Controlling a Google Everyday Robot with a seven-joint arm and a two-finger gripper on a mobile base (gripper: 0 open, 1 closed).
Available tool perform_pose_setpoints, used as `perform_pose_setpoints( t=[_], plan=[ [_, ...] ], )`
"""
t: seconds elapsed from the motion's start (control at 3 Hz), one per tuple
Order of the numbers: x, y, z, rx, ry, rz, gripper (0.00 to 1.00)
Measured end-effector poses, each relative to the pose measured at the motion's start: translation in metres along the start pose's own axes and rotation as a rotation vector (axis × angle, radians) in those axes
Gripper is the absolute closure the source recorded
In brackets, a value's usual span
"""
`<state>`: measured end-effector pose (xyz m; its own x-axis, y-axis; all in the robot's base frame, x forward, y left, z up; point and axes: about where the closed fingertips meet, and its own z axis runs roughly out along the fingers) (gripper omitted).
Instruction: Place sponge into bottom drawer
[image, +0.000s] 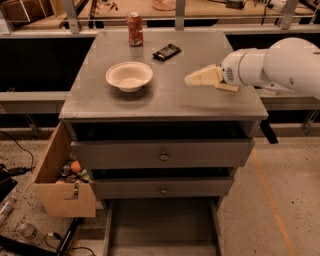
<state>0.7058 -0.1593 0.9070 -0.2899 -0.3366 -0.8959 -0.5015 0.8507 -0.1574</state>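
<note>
My gripper (196, 78) hangs low over the right side of the grey cabinet top (165, 95), pointing left, on the white arm (280, 65) that comes in from the right. The pale yellow piece just under the wrist is the gripper's own lower finger. The bottom drawer (161, 227) is pulled out at the cabinet's foot, a wide shallow grey tray with nothing seen in it. The gripper is well above and behind it.
A white bowl (129, 76) sits left of the gripper. A black flat packet (166, 51) and a red can (134, 29) stand at the back. Two knobbed drawers (163, 154) are closed. A tan cardboard box (62, 180) of small items hangs at the cabinet's left.
</note>
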Motion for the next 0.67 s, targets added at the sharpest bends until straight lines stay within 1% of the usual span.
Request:
perform_pose_setpoints(
  t=[0.33, 0.67],
  plan=[
    [0.000, 0.001, 0.000, -0.002, -0.001, 0.001, 0.00],
    [0.010, -0.019, 0.001, 0.045, 0.008, 0.021, 0.00]
  ],
)
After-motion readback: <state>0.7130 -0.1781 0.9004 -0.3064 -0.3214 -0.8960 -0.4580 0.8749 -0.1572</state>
